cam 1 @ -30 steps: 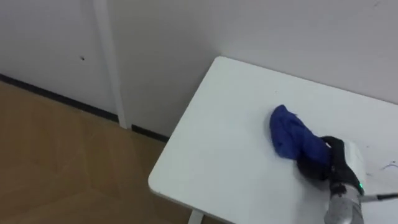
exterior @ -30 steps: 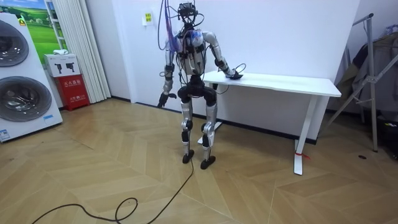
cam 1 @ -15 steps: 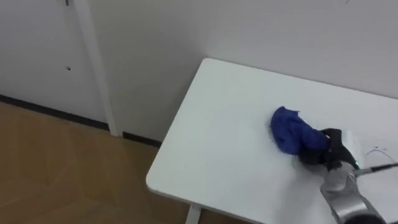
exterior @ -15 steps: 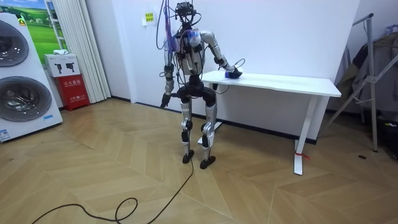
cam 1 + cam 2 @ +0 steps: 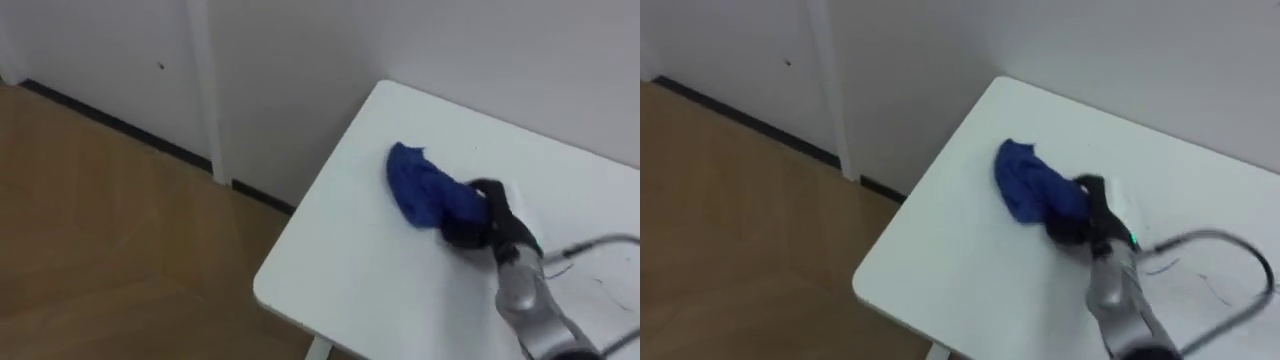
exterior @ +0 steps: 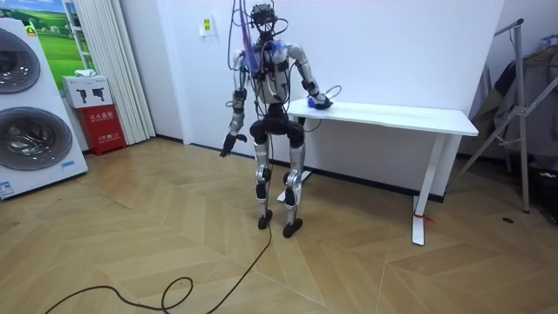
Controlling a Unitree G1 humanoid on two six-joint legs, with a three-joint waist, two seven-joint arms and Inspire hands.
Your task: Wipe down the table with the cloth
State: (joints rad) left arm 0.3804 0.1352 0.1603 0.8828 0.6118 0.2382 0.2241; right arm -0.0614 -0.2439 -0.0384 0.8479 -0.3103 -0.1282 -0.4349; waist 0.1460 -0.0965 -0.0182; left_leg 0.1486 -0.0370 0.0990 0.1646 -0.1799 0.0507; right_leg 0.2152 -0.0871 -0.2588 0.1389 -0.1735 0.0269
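A crumpled blue cloth (image 5: 418, 190) lies on the white table (image 5: 340, 265), close to its far left corner. My right hand (image 5: 470, 226) comes in from the lower right and sits at the cloth's right edge, its dark fingers curled into the fabric. The right eye view has the same cloth (image 5: 1023, 184) and hand (image 5: 1074, 226). In the room view I stand at the table's end on the room view's left, with my right hand (image 6: 320, 103) reaching onto the tabletop. My left hand (image 6: 226, 149) hangs by my side.
A wall runs close behind the table, with a white upright strip (image 5: 205, 90) and wooden floor to the left. Faint pen marks (image 5: 598, 284) show on the tabletop at right. Washing machines (image 6: 30, 105) and a red box (image 6: 98, 118) stand at the room view's left, a metal rack (image 6: 521, 105) at its right.
My right hand has dragged the blue cloth towards the table's left end and far corner. The head camera has shifted. My left arm has swung slightly.
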